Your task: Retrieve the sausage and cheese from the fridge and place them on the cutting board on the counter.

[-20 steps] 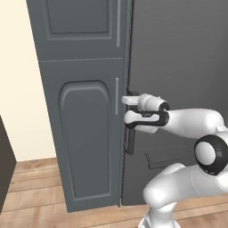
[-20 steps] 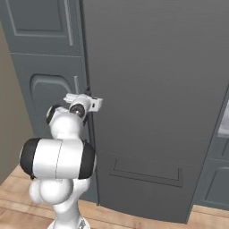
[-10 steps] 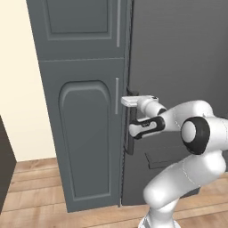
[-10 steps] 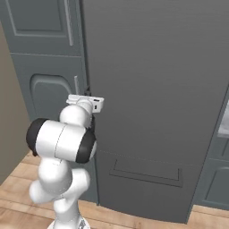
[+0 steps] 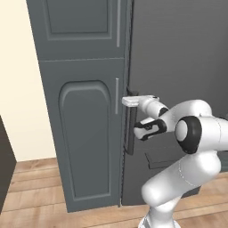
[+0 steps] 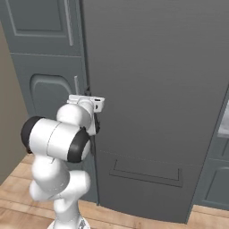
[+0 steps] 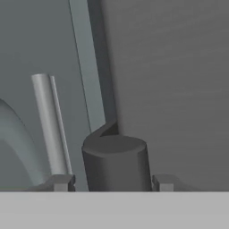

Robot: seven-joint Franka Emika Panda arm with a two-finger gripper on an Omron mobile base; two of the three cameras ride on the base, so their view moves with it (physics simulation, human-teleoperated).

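Fridge (image 5: pixel 178 67) door is closed, so the sausage and cheese are presumably behind it, hidden. Its black handle (image 5: pixel 130 133) runs vertically down the door's left edge, just beside the grey cabinet (image 5: pixel 84 133) and that cabinet's slim silver handle (image 7: pixel 47 120). The gripper (image 7: pixel 114 181) sits at the upper end of the fridge handle, reaching in from the door's front: in the hand view the dark bar stands straight up between the two fingertips (image 7: pixel 60 182), which flank it with a sliver of gap on each side. So the jaws are partly closed around the handle but not visibly clamped on it. Handle's long axis crosses the finger line squarely, which suits a pull outward once the grip is firm.
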